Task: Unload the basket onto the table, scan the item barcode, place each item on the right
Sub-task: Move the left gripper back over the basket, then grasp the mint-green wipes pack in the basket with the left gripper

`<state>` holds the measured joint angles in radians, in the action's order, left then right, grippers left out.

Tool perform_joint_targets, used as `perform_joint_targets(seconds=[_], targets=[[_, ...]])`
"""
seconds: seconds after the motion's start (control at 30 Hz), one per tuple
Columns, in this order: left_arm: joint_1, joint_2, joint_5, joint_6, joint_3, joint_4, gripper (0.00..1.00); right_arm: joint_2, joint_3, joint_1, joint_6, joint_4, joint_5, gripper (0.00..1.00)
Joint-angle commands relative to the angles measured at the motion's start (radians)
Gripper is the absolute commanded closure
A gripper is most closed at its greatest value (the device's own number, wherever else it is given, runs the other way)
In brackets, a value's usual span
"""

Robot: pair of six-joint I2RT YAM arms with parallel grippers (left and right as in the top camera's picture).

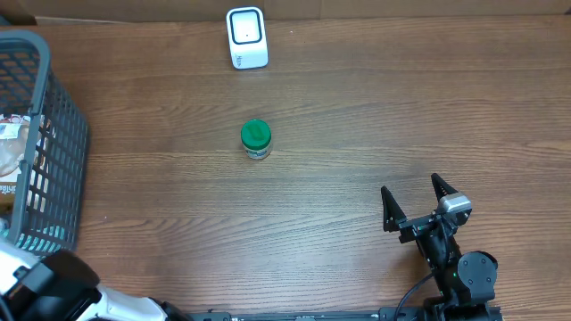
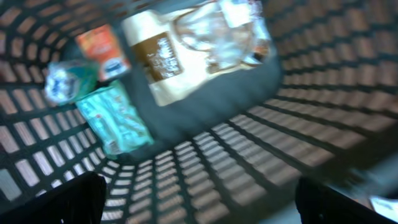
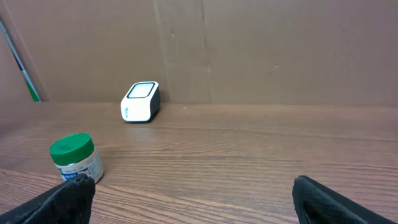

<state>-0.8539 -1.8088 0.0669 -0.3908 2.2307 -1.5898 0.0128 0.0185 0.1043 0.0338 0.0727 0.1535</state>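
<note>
At mid-table, green-lidded jar (image 1: 256, 139) upright — label print unreadable; left claw (image 2: 199, 202), right claw (image 1: 412, 192) both spread, empty

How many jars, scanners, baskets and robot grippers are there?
jar: 1
scanner: 1
basket: 1
grippers: 2, the left gripper and the right gripper
Total: 5
</note>
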Motion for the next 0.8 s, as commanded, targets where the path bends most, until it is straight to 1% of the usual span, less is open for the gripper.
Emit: perform_joint_targets(seconds=[0.0,0.13,0.4,0.57,0.77], targets=[[-0.037,-0.002,0.003,-0.014,-0.113,0.039,0.0,-0.01,-0.011,-0.005,0.008,-0.003,0.005,0.0],[-0.042,-0.002,-0.006,-0.014,-0.305,0.141,0.01,-0.01,-0.011,-0.005,0.008,-0.003,0.005,0.0],[-0.042,-0.002,-0.102,-0.014,-0.643,0.345,0.03,-0.01,-0.011,-0.005,0.008,-0.003,0.005,0.0],[-0.043,-0.002,-0.137,-0.013,-0.772,0.444,0.05,-0.01,-0.011,-0.005,0.008,-0.003,0.005,0.0],[-0.043,-0.002,-0.173,-0.014,-0.869,0.539,0.05,-0.01,-0.011,-0.005,0.008,-0.003,0.005,0.0]])
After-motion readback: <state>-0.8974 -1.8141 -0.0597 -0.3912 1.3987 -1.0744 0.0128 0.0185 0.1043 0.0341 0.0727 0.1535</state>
